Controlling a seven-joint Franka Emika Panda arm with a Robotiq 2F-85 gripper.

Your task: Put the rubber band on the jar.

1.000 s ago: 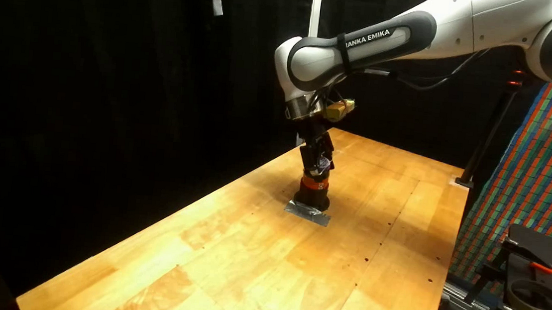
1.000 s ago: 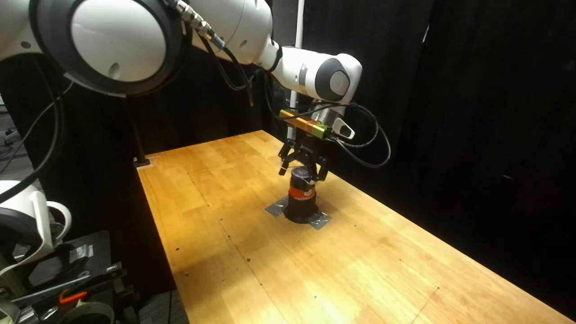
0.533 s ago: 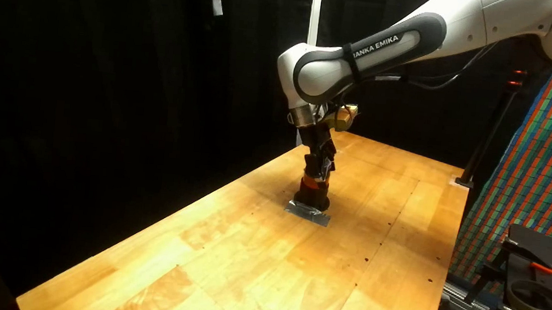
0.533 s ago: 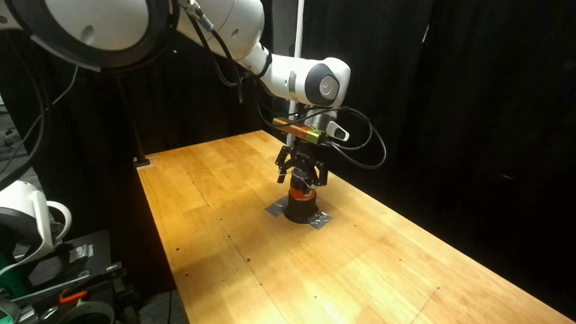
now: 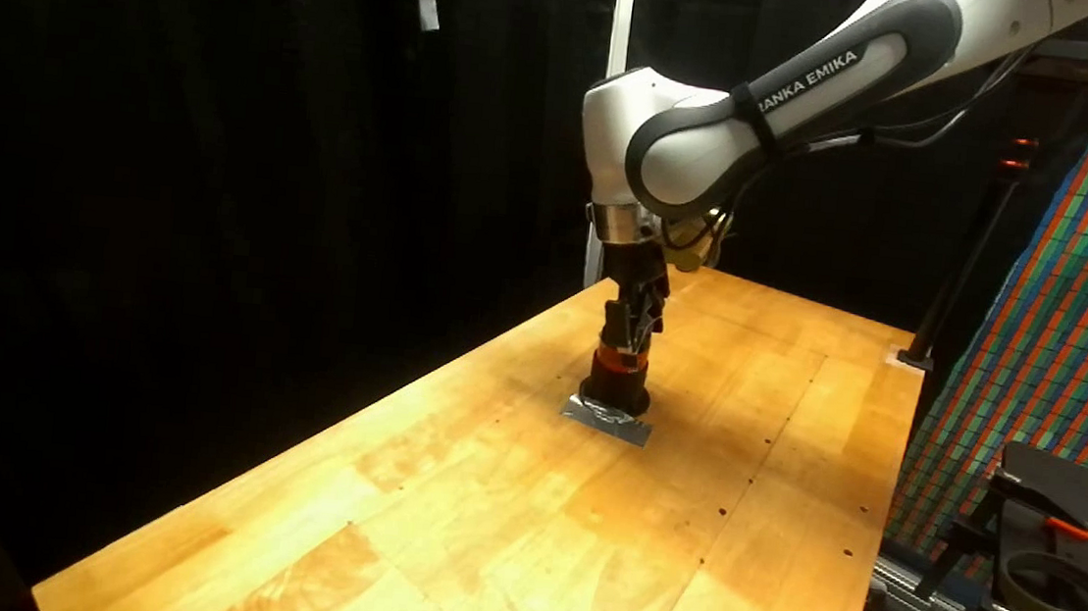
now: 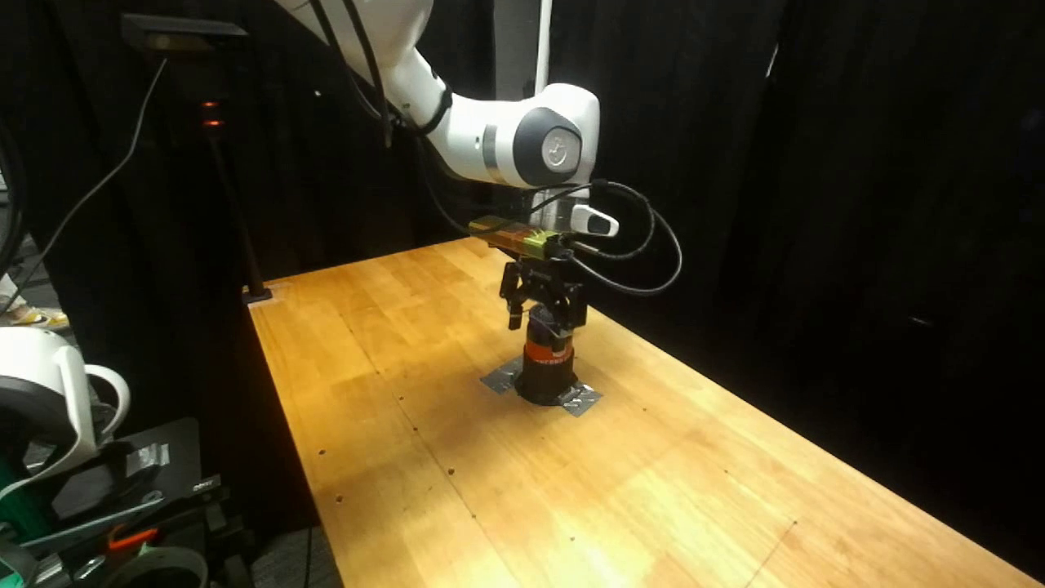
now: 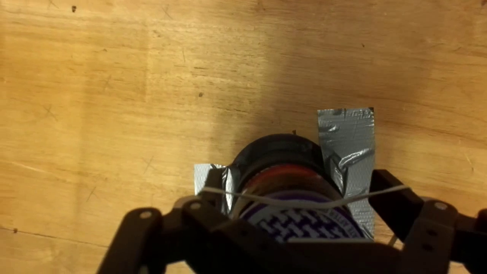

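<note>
The jar stands upright with an orange-red band and a dark body; it also shows in an exterior view. In the wrist view its purple-and-white patterned lid shows from above. My gripper is open, with its fingers apart on either side of the jar's upper part. A thin white rubber band is stretched between the two fingers. One strand passes across the lid and sags at the middle. Most of the loop's other side is hidden behind the gripper. I cannot tell whether the band touches the lid.
The jar sits in a black round base fixed to the wooden table with silver tape. A dark post stands at a table corner. A dark cart with a tape roll stands beside the table.
The gripper has stayed around the jar's top and become more upright. The arm's upper links have shifted and risen. The jar and its base have stayed in place.
</note>
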